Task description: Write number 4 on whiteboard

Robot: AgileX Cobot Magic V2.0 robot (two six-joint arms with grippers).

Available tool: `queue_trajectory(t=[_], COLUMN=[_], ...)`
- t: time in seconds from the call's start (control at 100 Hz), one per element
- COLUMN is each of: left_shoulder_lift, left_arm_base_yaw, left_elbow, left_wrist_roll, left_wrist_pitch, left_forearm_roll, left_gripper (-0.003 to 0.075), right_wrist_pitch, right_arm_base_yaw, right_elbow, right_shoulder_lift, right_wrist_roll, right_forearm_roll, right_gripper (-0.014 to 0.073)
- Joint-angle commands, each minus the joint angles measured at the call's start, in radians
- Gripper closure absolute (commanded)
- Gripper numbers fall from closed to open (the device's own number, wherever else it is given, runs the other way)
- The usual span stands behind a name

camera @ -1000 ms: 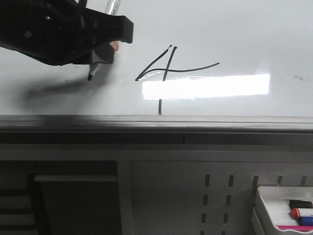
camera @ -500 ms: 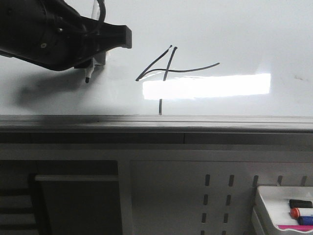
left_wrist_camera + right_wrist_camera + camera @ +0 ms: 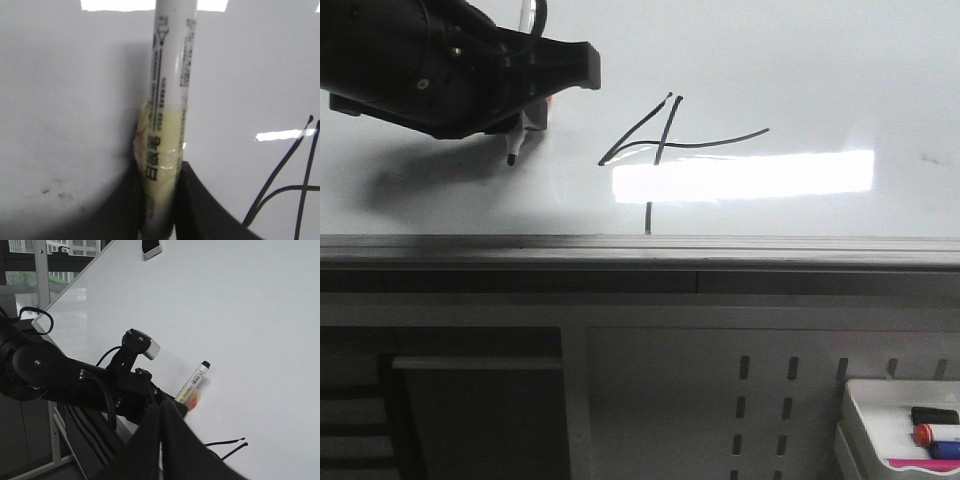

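Observation:
The number 4 (image 3: 663, 146) is drawn in thin black lines near the middle of the whiteboard (image 3: 770, 60); a bright reflection crosses its vertical stroke. My left gripper (image 3: 535, 110) is left of it, shut on a white marker (image 3: 512, 150) whose black tip points at the board. In the left wrist view the marker (image 3: 167, 100) stands clamped between the dark fingers (image 3: 200, 210), with the 4's strokes (image 3: 278, 170) to one side. My right gripper (image 3: 160, 440) is shut on nothing and looks onto the left arm, the marker (image 3: 192, 382) and the strokes (image 3: 225, 442).
A grey metal edge (image 3: 640, 245) runs along the board's near side, with a perforated panel (image 3: 760, 410) below it. A small white tray (image 3: 865, 415) of markers sits at the lower right. A dark object (image 3: 151, 247) rests at the board's far edge.
My left gripper drew the marker slightly left, then came back to the right; the tip sits about where it was a second ago. The drawn 4 is unchanged.

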Motion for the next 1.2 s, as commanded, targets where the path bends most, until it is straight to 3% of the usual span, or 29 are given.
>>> queue_trajectory(t=[0.0, 0.68, 0.97, 1.19], left_shoulder_lift=[0.001, 0.001, 0.001, 0.001], left_arm_base_yaw=[0.033, 0.063, 0.063, 0.063], left_elbow=[-0.013, -0.013, -0.013, -0.013], left_wrist_roll=[-0.009, -0.009, -0.009, -0.009], left_wrist_pitch=[0.003, 0.064, 0.064, 0.064], left_forearm_roll=[-0.059, -0.059, -0.059, -0.059], left_gripper=[0.074, 0.0731, 0.0502, 0.0469], right_wrist_pitch=[-0.049, -0.068, -0.068, -0.068], right_arm_base_yaw=[-0.005, -0.005, -0.005, -0.005], right_elbow=[-0.026, -0.026, -0.026, -0.026], right_shoulder_lift=[-0.006, -0.006, -0.006, -0.006], right_wrist_roll=[-0.004, -0.004, -0.004, -0.004], right_forearm_roll=[0.016, 0.02, 0.031, 0.066], right_gripper=[0.0659, 0.0659, 0.0659, 0.0659])
